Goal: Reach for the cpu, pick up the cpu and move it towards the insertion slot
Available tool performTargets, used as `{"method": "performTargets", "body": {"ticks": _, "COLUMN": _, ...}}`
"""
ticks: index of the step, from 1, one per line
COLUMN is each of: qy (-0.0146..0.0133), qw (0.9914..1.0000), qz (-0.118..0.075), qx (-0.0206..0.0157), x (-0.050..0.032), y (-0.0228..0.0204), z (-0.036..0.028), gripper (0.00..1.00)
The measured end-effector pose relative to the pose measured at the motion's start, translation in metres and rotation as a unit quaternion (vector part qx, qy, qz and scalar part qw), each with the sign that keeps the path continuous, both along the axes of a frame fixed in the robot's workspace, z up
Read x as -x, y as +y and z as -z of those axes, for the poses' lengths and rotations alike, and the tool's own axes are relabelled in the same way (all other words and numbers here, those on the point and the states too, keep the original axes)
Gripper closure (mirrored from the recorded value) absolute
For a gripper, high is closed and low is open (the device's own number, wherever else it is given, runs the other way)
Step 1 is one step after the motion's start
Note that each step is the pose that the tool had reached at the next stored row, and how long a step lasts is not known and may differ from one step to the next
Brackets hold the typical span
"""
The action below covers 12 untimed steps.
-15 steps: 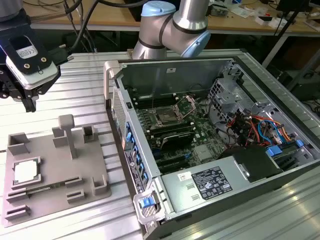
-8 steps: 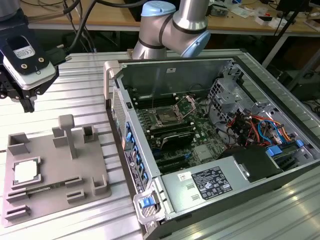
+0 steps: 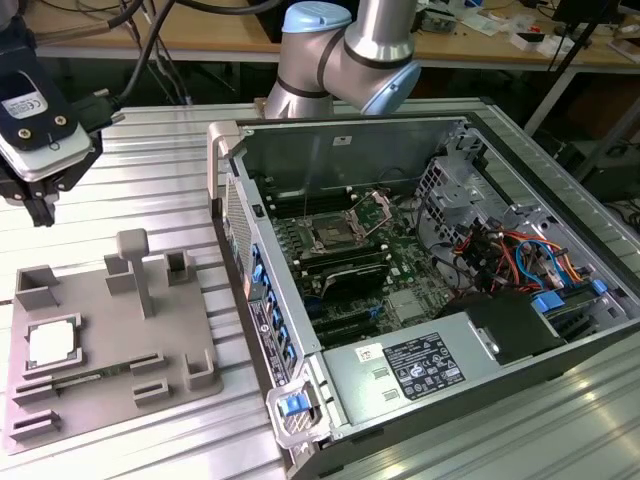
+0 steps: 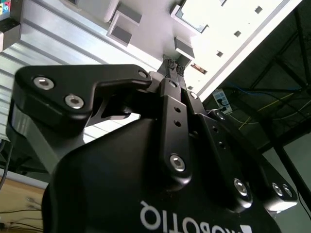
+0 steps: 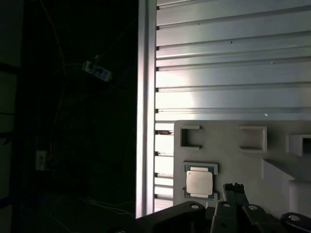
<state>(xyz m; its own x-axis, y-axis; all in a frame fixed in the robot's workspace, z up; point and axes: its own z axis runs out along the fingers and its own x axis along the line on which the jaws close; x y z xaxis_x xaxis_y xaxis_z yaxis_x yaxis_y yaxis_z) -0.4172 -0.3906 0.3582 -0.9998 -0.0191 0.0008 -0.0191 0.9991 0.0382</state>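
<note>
The cpu (image 3: pixel 52 343) lies flat in the tray (image 3: pixel 105 325) — claw (image 5: pixel 234 187) narrow, empty, well apart.

The cpu (image 3: pixel 50 343) has a silvery-white top and sits on a plain grey fixture plate (image 3: pixel 110 330). The table (image 3: pixel 150 170) is ribbed silver aluminium. The gripper (image 4: pixel 173 65) is matte black. The insertion slot (image 3: pixel 330 237) has a shiny steel frame, a dark centre and a green motherboard (image 3: pixel 400 265) around it; right of it run red and blue cables (image 3: pixel 520 255)

A ribbed aluminium counter (image 3: pixel 150 165) catches bright glare. Behind it runs a wooden bench (image 3: pixel 215 40), with black cables (image 3: pixel 150 50) hanging before it.
</note>
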Motion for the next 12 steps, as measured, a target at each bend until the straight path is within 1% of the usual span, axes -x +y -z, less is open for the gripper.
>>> {"method": "performTargets", "body": {"ticks": 12, "qy": -0.0001, "qw": 1.0, "qz": 0.0, "qx": 0.0, "x": 0.0053, "y": -0.0003, "z": 0.0004, "gripper": 0.89}}
